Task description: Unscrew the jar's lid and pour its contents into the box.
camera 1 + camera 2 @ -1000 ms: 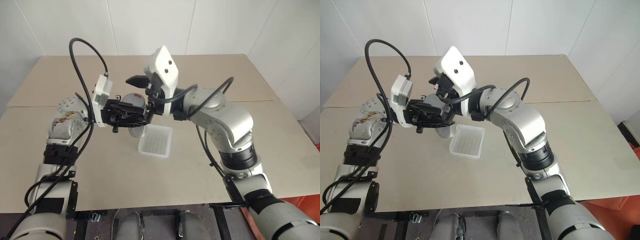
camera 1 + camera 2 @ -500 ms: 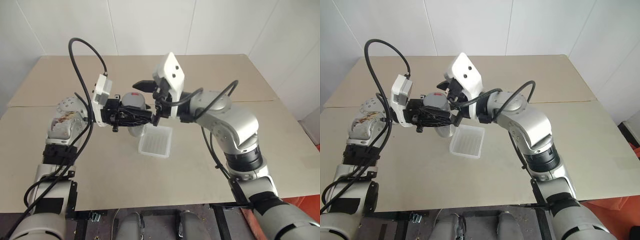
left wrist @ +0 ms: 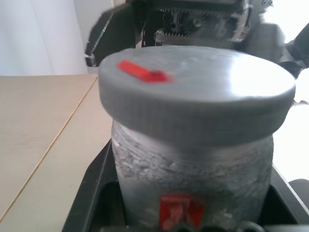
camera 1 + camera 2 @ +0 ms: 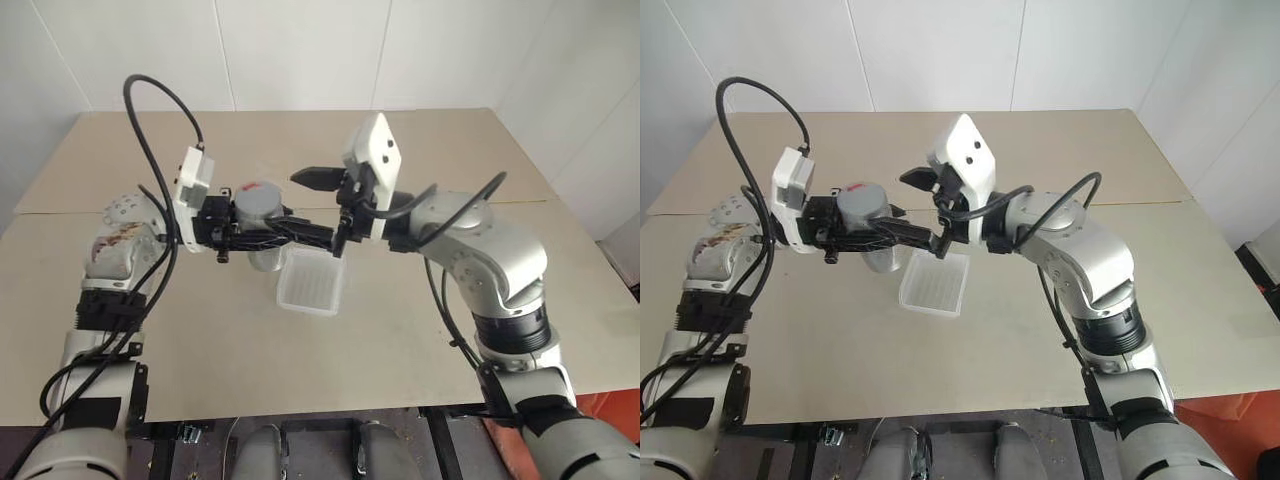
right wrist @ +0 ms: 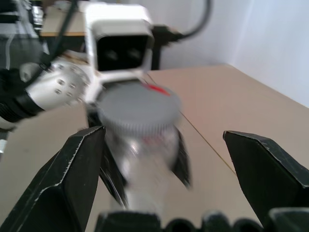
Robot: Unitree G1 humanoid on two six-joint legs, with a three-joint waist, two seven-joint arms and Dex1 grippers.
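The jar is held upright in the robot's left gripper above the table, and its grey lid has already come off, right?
Not quite: the lid is on the jar, not off. The left wrist view shows the grey cap sitting squarely on top. The rest holds: the left gripper grips the jar upright above the table.

You see a clear jar (image 4: 262,250) held upright above the bench, grey lid (image 4: 258,198) still on, beside an empty white box (image 4: 311,282).
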